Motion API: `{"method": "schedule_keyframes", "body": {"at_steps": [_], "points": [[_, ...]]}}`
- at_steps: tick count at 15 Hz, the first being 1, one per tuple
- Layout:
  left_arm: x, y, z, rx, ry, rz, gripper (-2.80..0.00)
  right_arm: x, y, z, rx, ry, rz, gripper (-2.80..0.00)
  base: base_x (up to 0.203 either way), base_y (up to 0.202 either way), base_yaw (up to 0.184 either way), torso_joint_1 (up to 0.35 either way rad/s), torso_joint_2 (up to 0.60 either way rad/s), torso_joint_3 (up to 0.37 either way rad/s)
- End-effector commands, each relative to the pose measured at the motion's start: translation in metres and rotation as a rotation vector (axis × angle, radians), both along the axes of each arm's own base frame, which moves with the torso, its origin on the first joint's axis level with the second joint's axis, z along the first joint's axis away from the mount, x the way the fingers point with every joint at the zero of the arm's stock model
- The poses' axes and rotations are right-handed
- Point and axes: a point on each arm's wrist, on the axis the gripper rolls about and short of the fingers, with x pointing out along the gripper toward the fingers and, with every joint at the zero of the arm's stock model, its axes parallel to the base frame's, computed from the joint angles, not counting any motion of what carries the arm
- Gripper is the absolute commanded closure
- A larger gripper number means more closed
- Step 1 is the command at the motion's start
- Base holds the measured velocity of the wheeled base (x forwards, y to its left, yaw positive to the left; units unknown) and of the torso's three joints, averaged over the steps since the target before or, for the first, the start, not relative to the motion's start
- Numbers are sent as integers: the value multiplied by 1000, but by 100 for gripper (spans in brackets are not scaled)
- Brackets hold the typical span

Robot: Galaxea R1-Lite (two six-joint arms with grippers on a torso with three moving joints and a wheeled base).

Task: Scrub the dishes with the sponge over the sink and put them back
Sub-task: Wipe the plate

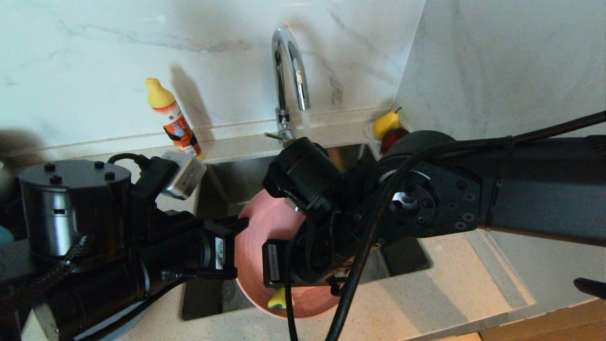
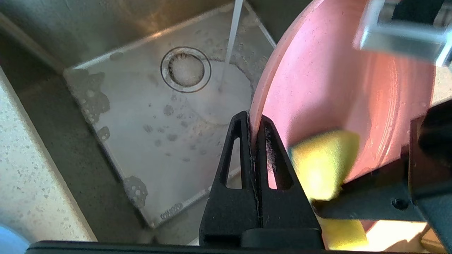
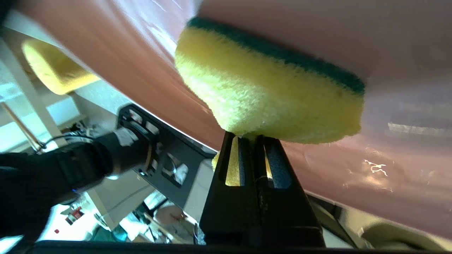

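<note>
Round pink plate (image 1: 265,237), matte and wet with a glossy film, tilted at a slant above the sink (image 1: 222,189); its rim is clamped between the closed fingers (image 2: 235,148) of the left end effector (image 2: 251,121), one finger on each face of the plate. A small yellow sponge (image 3: 261,95) with a thin dark-green scrubbing layer is pressed, green side first, against the plate's inner face. The sponge is pinched at its lower edge by the right end effector (image 3: 251,135), whose fingers are drawn fully together on it. In the head view only a yellow corner of the sponge (image 1: 277,299) is seen below the right wrist, at the plate's near rim.

The stainless basin is seen beneath the plate, with a round strainer drain (image 2: 185,69), patches of suds on its floor, and a thin stream of water (image 2: 231,38) falling from the curved chrome tap (image 1: 289,66). A speckled light bench (image 1: 426,293) surrounds the sink. At the back wall stand an orange bottle (image 1: 175,118) with a yellow cap and, in the corner, a yellow pear (image 1: 386,122) beside a dark red fruit (image 1: 392,138).
</note>
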Motion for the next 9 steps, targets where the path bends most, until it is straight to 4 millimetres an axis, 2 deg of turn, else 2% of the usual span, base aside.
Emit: {"method": "schedule_keyframes", "body": {"at_steps": [1, 9], "points": [[0, 0, 2, -4, -4, 2, 0, 6, -10, 1, -17, 17, -31, 0, 0, 0, 0, 0, 0, 0], [0, 0, 6, -10, -13, 7, 0, 14, -47, 20, -11, 8, -103, 0, 0, 0, 0, 0, 0, 0]]}}
